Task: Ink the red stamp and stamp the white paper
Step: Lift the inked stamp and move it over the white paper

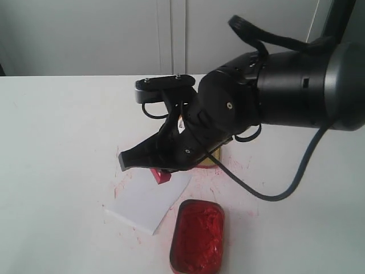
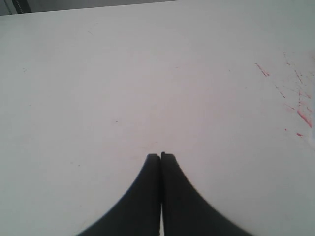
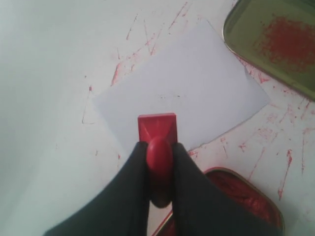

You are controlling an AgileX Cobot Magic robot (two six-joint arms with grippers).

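Observation:
My right gripper (image 3: 158, 147) is shut on the knobbed handle of the red stamp (image 3: 157, 130), whose square base sits over the near edge of the white paper (image 3: 197, 83). In the exterior view the stamp (image 1: 161, 175) shows just below the right gripper (image 1: 149, 165), at the upper right part of the paper (image 1: 147, 202); whether the base touches the sheet is unclear. The paper looks blank where it shows. My left gripper (image 2: 161, 156) is shut with nothing between its fingers, above bare table; it does not show in the exterior view.
An open red ink tin (image 1: 197, 236) lies just right of the paper, also visible as the ink tin (image 3: 246, 191) beside my right fingers. The gold-lined lid (image 3: 275, 44) with a red smear lies beyond the paper. Red ink streaks (image 2: 302, 115) mark the white tabletop.

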